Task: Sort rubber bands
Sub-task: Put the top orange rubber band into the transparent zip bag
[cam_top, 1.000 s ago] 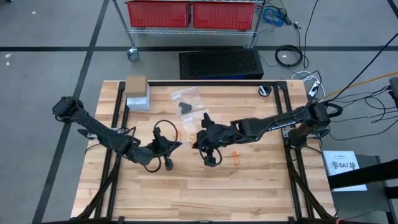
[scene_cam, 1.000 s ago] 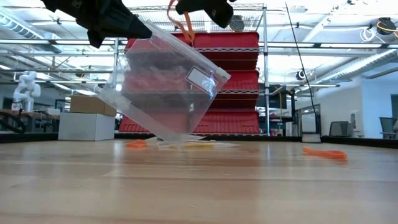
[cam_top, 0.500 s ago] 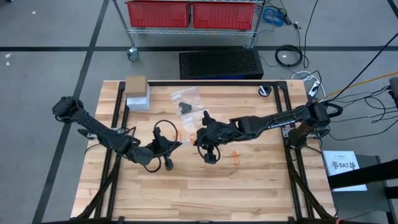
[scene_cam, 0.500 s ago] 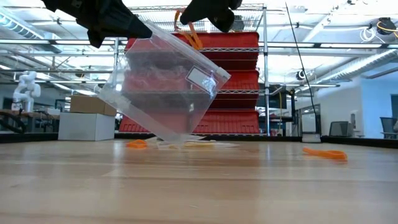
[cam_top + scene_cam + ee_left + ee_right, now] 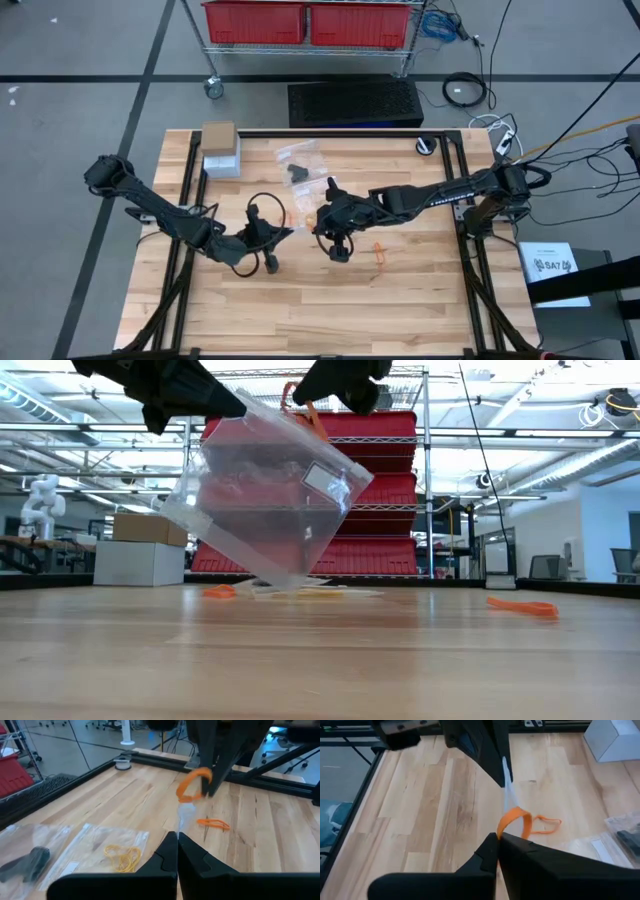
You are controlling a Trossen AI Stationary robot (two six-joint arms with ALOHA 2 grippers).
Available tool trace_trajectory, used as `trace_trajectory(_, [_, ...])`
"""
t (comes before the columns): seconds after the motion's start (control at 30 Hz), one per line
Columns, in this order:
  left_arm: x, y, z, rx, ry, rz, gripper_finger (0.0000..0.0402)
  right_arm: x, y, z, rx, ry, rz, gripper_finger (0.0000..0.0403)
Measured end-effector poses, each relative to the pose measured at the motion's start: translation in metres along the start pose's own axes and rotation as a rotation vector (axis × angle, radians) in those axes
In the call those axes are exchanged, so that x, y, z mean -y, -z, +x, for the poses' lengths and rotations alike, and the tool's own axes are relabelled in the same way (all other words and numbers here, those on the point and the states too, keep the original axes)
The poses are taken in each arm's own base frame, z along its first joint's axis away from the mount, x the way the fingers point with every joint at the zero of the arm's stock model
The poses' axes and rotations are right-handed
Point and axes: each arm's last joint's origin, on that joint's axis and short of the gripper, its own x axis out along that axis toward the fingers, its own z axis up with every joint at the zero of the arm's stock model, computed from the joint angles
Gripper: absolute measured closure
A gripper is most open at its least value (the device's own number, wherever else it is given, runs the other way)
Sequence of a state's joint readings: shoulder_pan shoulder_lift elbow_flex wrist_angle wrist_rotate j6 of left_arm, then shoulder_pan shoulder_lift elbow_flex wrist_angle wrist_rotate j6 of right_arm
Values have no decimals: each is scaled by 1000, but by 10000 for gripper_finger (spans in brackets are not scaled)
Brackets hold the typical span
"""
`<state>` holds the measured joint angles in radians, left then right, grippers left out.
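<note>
Your left hand [image 5: 215, 405] is pinched shut on one top corner of the clear bag [image 5: 265, 500], holding it up off the table [image 5: 400, 290], tilted, with its mouth facing up toward the other arm. Your right hand [image 5: 320, 395] is pressed together on an orange band [image 5: 308, 410], loop dangling just above the bag's upper edge.

Key relation: band sits right at the bag's mouth, hanging down from the right hand, long axis roughly vertical and in line with the opening. In the left wrist view the band [image 5: 195, 784] hangs straight ahead of the left fingers, just above the bag's rim. In the right wrist view it curls off the right fingertips with the bag's edge right behind it. Can't tell if the loop's low end is already past the rim or just outside it.

Judgement: next you lower the band into the bag and let go; right hand is the one to move, left just holds.

Other bands: one orange band on the table to the right [image 5: 522, 606], another low behind the bag [image 5: 218, 591], yellow bands in a flat bag [image 5: 122, 857].
</note>
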<state>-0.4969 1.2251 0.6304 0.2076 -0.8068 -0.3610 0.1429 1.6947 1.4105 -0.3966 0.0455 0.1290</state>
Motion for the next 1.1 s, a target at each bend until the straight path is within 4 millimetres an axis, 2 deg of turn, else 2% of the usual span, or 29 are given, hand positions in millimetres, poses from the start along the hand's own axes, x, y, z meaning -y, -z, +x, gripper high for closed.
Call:
trace_trajectory(0.23, [-1, -3, 2, 10, 16, 6, 402, 2, 7, 15, -48, -28, 8, 403])
trace_trajectory(0.43, [0, -2, 2, -5, 45, 10, 402, 8, 7, 17, -56, -19, 30, 403])
trace_trajectory(0.8, [-1, 0, 2, -16, 40, 22, 402, 9, -2, -4, -4, -56, 41, 403])
trace_trajectory(1.1, [-1, 0, 2, -17, 39, 23, 401, 7, -3, -5, -10, -133, 45, 403])
